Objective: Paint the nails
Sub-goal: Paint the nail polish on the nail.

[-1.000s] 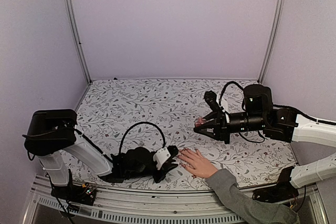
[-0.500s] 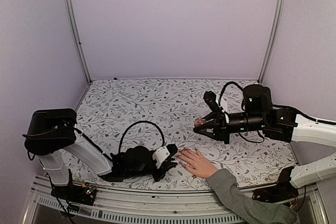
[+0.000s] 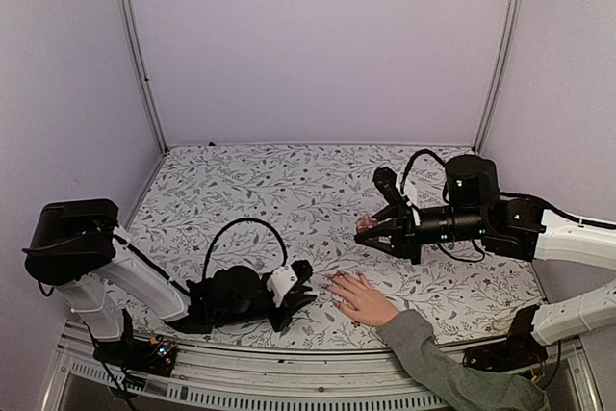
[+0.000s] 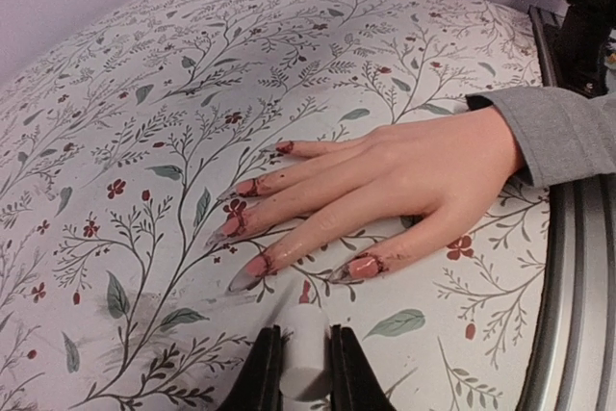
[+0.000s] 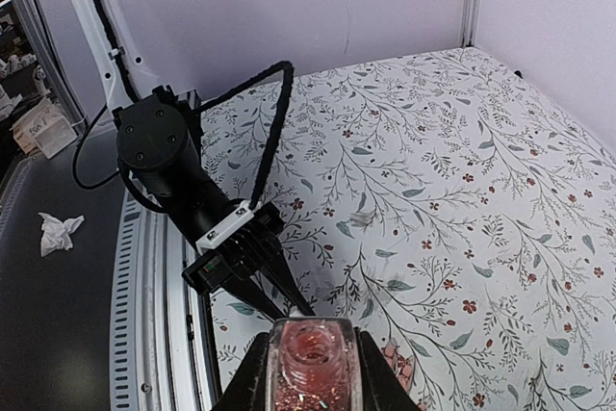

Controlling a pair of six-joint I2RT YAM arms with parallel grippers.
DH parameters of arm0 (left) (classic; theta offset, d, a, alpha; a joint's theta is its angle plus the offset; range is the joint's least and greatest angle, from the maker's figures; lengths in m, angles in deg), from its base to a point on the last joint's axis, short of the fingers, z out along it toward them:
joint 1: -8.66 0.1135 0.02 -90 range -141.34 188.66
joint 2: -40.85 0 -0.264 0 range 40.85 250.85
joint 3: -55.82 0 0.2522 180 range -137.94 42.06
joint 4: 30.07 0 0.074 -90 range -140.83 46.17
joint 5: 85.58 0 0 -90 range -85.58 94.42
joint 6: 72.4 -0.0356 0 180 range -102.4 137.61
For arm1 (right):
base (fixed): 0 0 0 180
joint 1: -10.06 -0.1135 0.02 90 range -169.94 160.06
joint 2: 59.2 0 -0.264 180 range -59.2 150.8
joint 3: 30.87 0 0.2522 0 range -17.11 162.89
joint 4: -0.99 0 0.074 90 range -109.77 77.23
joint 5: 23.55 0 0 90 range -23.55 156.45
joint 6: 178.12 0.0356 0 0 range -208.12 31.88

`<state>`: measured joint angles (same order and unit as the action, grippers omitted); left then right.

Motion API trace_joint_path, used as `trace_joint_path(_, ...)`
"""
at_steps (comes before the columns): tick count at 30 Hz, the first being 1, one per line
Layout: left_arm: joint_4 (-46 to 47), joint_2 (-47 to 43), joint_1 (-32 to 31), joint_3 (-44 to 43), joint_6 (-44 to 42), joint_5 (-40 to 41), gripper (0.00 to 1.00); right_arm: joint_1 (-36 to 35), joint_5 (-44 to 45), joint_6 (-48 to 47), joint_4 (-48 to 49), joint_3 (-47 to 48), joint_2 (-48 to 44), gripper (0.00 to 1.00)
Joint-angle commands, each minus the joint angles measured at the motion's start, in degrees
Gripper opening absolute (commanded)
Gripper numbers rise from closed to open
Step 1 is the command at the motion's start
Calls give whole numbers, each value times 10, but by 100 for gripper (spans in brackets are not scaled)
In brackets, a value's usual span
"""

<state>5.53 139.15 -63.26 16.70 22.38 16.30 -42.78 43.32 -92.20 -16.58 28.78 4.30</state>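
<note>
Found the left fingers point(image 4: 262, 377) clenched on a pale stub point(image 4: 304, 372), probably the brush handle; could not see the bristles. Found the right fingers point(image 5: 253, 377) clenched on an open polish bottle point(image 5: 313, 358), mid-right in the top view, apart from the hand point(image 3: 361, 300). Logged the hand flat on the counter point(image 3: 241, 180), lower centre, with the nails point(image 4: 231, 228) pointing at the left fingers, streaked red and with polish on the skin. Risks, as judged: more smearing from coarse strokes on tiny targets; jabbing fingertips if driven low; dripping if the bottle tips; any twitch of the hand. Noted a metal rail point(image 4: 577, 334) beside the wrist and a grey sleeve point(image 4: 568, 132) crossing it, so little slack there. Saw open counter toward the upper left. Flagged the cable loop point(image 3: 245, 221) as a possible snag.
</note>
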Motion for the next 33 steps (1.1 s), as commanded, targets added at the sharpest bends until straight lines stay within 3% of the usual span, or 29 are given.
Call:
trace_joint_path(1, 30, -11, -1, 8, -6, -27, 0, 3, -5, -1, 14, 4, -4, 0)
trace_joint_path(17, 12, 58, -7, -49, 2, -69, 0, 3, -4, -1, 13, 4, -7, 0)
trace_joint_path(33, 15, 65, -5, -47, 10, -71, 0, 3, -1, -1, 12, 3, -7, 0)
